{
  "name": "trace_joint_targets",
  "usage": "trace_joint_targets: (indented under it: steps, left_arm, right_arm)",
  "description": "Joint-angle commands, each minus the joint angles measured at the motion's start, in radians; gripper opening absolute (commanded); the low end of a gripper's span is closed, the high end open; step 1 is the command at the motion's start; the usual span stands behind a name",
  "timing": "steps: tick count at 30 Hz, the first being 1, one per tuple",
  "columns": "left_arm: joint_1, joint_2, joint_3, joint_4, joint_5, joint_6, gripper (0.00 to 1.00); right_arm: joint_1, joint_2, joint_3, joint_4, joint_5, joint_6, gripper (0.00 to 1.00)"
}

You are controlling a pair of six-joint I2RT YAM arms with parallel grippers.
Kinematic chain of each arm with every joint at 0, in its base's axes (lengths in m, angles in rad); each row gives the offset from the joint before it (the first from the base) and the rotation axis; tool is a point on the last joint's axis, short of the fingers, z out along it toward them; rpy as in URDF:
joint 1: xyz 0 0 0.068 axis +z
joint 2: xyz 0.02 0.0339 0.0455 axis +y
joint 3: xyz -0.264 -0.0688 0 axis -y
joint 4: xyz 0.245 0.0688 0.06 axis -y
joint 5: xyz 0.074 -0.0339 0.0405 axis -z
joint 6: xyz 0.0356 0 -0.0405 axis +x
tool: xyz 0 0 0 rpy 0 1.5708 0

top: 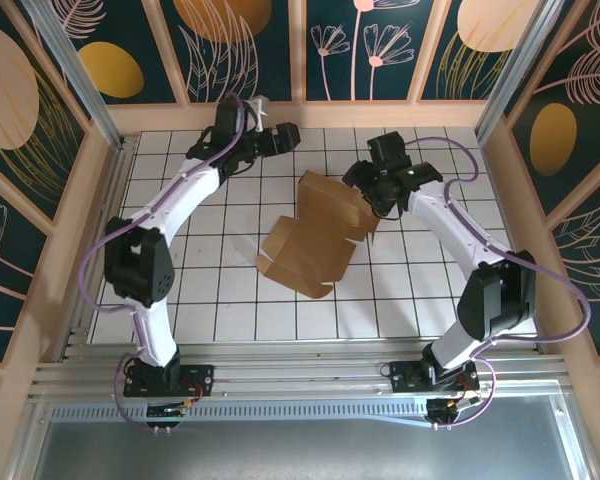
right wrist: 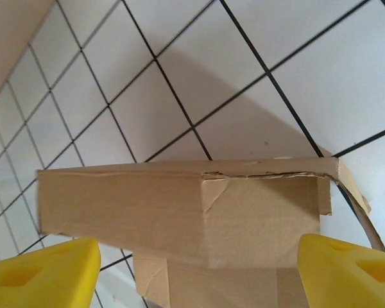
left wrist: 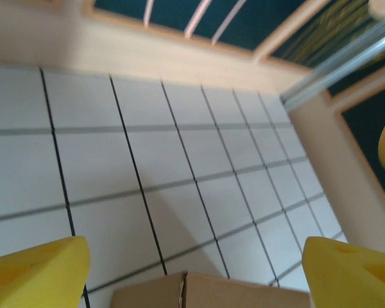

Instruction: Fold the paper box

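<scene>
Right pincer (right wrist: pixel 196 260) apart, hovering at half-folded paper box (top: pixel 315 235); left pincer (left wrist: pixel 192 263) apart, nearby. Next, likely: gripping an upright flap.

**COLOUR AND PATTERN REFERENCE**

1. Paper box (top: pixel 315 232): plain brown kraft, unprinted. In my right wrist view its creases read as thin darker lines.
2. Table (top: pixel 230 290): white tiles divided by a black grid.
3. My left gripper (left wrist: pixel 192 279): yellow fingertips (left wrist: pixel 35 269), in the lower corners of the frame.
4. My right gripper (right wrist: pixel 196 273): yellow fingertips (right wrist: pixel 42 269), again in the lower corners.
5. My left arm (top: pixel 185 195) and right arm (top: pixel 460 235): white links, black joints and bases.
6. Cables (top: pixel 88 260): lilac.
7. Wall panels (top: pixel 250 40), along the top and sides of the frame: dark teal, printed with mustard-orange discs and pale pink line-drawn leaves and flowers, framed in light wood.
8. Rail (top: pixel 300 385), lower frame: silver-grey.
</scene>
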Motion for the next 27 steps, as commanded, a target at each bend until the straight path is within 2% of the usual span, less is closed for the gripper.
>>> trace_joint_targets:
  steps: [1, 7, 11, 15, 21, 23, 24, 27]
  left_arm:
    - [-0.012, 0.076, 0.049, -0.163, 0.122, 0.022, 0.84]
    - [-0.022, 0.123, 0.013, -0.123, 0.175, 0.076, 0.85]
    - [-0.030, 0.158, 0.010, -0.122, 0.256, 0.057, 0.84]
    - [-0.060, 0.145, -0.018, -0.104, 0.235, 0.080, 0.81]
    - [-0.081, 0.126, -0.062, -0.027, 0.267, 0.015, 0.68]
    - [-0.088, 0.113, -0.080, -0.021, 0.254, 0.016, 0.67]
    - [-0.090, 0.105, -0.089, -0.019, 0.248, 0.015, 0.67]
    - [-0.096, 0.065, -0.138, 0.014, 0.219, -0.006, 0.67]
  right_arm:
    - [-0.004, 0.032, 0.022, -0.005, -0.019, 0.033, 0.82]
    - [-0.008, 0.035, -0.044, 0.098, -0.079, 0.013, 0.91]
    - [-0.015, 0.027, -0.099, 0.155, -0.106, 0.026, 0.91]
    - [-0.024, 0.021, -0.135, 0.216, -0.133, 0.022, 0.89]
    - [-0.026, 0.010, -0.156, 0.278, -0.127, -0.017, 0.80]
    - [-0.031, 0.020, -0.164, 0.290, -0.131, -0.034, 0.76]
    - [-0.033, 0.029, -0.162, 0.292, -0.125, -0.056, 0.70]
    - [-0.032, 0.057, -0.139, 0.280, -0.092, -0.109, 0.66]
